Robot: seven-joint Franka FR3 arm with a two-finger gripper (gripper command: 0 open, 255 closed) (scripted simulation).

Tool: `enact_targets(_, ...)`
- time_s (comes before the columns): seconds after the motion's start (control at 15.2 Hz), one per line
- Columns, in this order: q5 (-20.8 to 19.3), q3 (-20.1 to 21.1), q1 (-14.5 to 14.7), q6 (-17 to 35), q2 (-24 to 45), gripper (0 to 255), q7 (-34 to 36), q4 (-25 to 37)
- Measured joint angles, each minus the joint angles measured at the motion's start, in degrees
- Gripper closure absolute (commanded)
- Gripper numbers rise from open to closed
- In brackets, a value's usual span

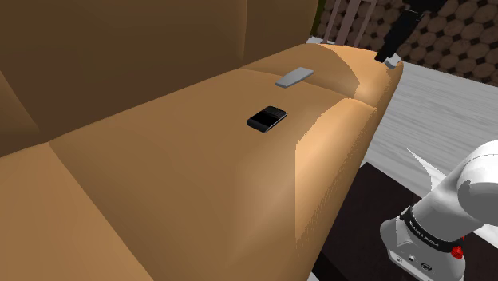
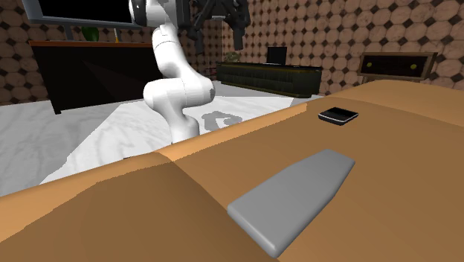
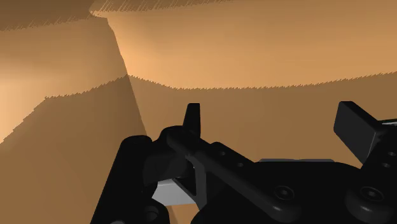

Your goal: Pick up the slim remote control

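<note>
The step in hand looks like the approach: the gripper (image 1: 389, 54) hangs high over the end of the sofa (image 1: 160, 176), well apart from the remote (image 1: 294, 77), which lies flat on the seat. In the shoulder view this grey remote is at about 8 o'clock from the gripper. In the second exterior view the remote (image 2: 294, 197) is at about 5 o'clock from the gripper (image 2: 218, 26) and much nearer the camera. In the wrist view the fingers (image 3: 194, 118) stand wide apart with only tan cushion beyond them, so nothing is held. To do this well, I would carry the hand across until it is straight above the remote's middle. I would then turn the wrist so the jaws span the narrow width rather than the length, and come down plumb. The remote is thin and flat, so the tips probably need to reach the cushion on both long edges before closing. A black device (image 1: 266, 118) lies near, at about 7 o'clock from the remote in the shoulder view, and the descent should stay clear of it.
</note>
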Motion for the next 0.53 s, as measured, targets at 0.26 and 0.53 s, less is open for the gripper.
enact_targets(0.26, 1.13, 3.49, -1.94, 2.04, 3.36, 0, 7.99, 0.96)
enact_targets(0.53, 2.35, 9.88, -5.58, 5.57, 11.62, 0, 23.98, 4.84)
